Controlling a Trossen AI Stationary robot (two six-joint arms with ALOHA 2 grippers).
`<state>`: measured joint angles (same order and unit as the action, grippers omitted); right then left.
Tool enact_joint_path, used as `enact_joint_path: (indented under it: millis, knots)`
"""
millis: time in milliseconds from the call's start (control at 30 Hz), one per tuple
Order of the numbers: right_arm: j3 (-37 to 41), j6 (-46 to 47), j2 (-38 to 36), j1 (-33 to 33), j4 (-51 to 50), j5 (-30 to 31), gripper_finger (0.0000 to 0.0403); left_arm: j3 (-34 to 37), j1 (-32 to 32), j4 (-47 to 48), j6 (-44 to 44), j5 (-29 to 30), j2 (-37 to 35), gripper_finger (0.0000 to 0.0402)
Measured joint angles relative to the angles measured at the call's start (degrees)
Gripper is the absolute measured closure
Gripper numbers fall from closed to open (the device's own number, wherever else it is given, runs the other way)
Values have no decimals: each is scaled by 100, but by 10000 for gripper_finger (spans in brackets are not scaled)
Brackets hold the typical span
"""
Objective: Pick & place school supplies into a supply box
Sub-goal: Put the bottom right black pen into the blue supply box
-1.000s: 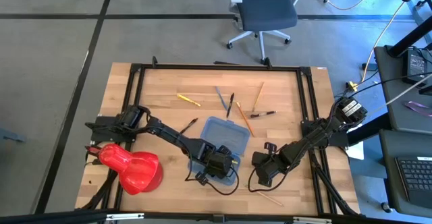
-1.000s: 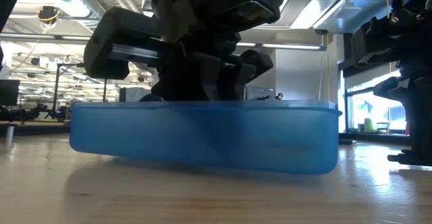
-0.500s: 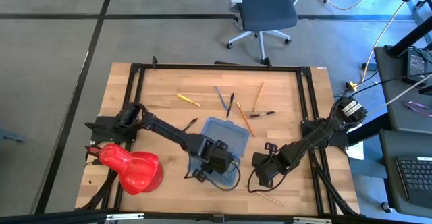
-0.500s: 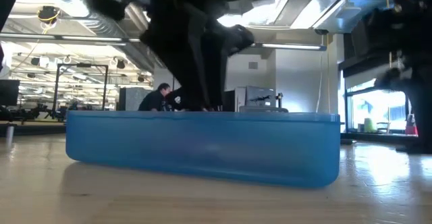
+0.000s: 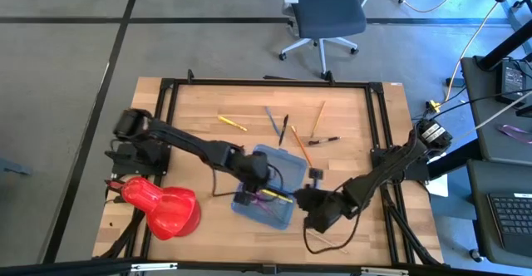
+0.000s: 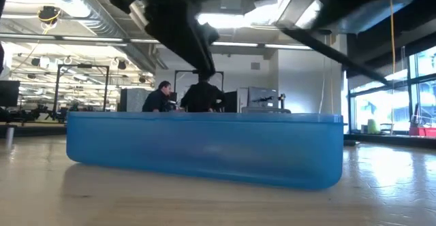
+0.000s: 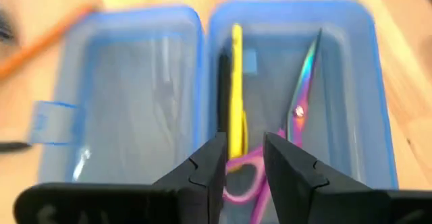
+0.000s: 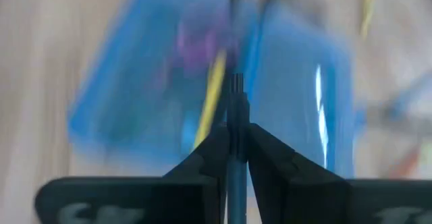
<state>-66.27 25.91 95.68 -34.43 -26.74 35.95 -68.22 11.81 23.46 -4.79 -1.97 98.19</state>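
Translucent blue supply box (image 7: 202,75) lies open, holding purple-handled scissors (image 7: 297,109)

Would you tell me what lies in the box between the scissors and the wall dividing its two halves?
A yellow pencil with a dark pen alongside lies between the scissors and the dividing wall of the supply box, seen in the left wrist view.

Scissors (image 7: 297,116) and a pen (image 7: 236,89) lie side by side in the supply box (image 7: 202,82).
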Motion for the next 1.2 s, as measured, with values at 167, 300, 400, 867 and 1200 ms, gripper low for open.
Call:
enact_joint_path:
  millis: [167,300,400,867,1200]
  knots:
    - [119,-1430,41,373,2195,-420,349,1107,-154,-689,343,463,-970,311]
    - [125,-1748,300,713,2774,-1178,349,2004,-224,-1321,675,1063,-1548,311]
    - [130,-1746,622,987,3131,-1655,349,2568,-314,-1804,982,1470,-1807,311]
    - [127,-910,1231,1306,2142,-2665,349,3249,-474,-2036,2168,1588,-1945,313]
    - [132,-1241,1233,1306,1065,-2658,349,3250,-474,-2060,2528,1707,-1863,313]
